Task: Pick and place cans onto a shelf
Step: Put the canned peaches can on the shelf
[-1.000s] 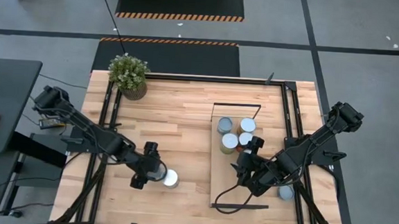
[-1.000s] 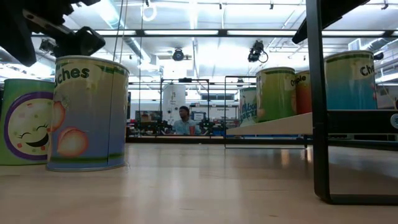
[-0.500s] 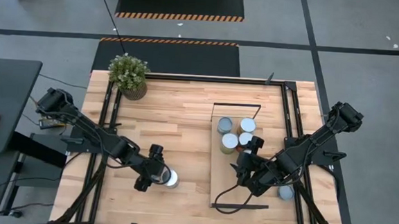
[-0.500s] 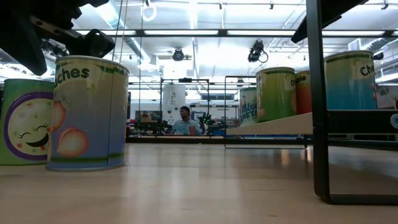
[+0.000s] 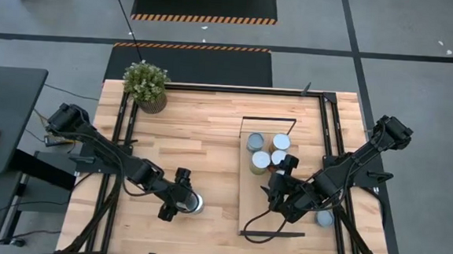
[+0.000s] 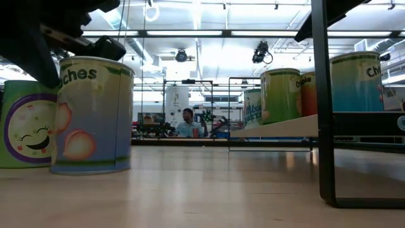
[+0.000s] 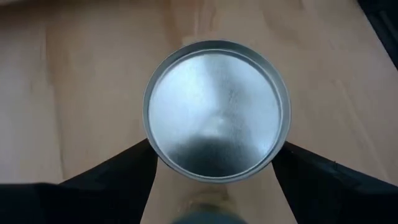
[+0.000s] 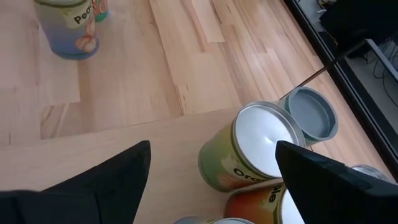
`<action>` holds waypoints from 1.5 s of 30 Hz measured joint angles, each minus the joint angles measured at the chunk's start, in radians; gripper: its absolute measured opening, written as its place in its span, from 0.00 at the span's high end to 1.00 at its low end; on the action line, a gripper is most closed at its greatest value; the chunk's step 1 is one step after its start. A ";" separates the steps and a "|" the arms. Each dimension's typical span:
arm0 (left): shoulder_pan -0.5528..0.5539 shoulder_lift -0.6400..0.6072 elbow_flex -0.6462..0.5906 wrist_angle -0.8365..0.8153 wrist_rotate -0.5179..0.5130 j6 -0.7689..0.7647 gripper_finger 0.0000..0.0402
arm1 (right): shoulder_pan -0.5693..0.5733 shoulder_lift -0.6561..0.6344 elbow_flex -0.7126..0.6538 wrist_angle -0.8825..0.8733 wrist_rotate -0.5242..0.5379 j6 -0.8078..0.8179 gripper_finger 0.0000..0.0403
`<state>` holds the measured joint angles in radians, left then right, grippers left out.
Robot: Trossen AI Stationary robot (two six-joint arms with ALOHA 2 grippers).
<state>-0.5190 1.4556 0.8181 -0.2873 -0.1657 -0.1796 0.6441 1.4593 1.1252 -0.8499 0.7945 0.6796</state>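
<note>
High view: five cans (image 5: 263,153) sit on the shelf (image 5: 262,216); the left gripper (image 5: 179,202), spread open, straddles another can (image 5: 193,203) near the table's (image 5: 202,133) front edge; the right gripper (image 5: 273,194) hangs open.

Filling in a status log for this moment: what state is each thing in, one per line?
Left gripper: jaws open, straddling the peaches can, not visibly clamped.
Peaches can: upright on the table, sealed.
Right gripper: jaws open, empty, over the shelf.
Shelf: holds an upright cluster of cans at its far end.
Smiley-face can: upright behind the peaches can.
Can beside the shelf: on the table, partly hidden.
Potted plant: upright.
</note>
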 joint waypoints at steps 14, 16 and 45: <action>0.014 0.036 0.000 0.110 -0.021 0.080 0.21 | 0.000 0.000 0.000 0.009 0.000 -0.002 0.13; 0.013 0.036 0.000 0.101 -0.020 0.078 0.21 | 0.000 0.000 0.000 0.011 0.000 -0.002 0.13; 0.012 0.035 0.000 0.058 0.003 0.030 0.18 | 0.000 0.000 0.000 0.019 -0.004 -0.002 0.13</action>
<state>-0.5068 1.4906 0.8181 -0.2296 -0.1631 -0.1495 0.6441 1.4593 1.1255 -0.8307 0.7909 0.6777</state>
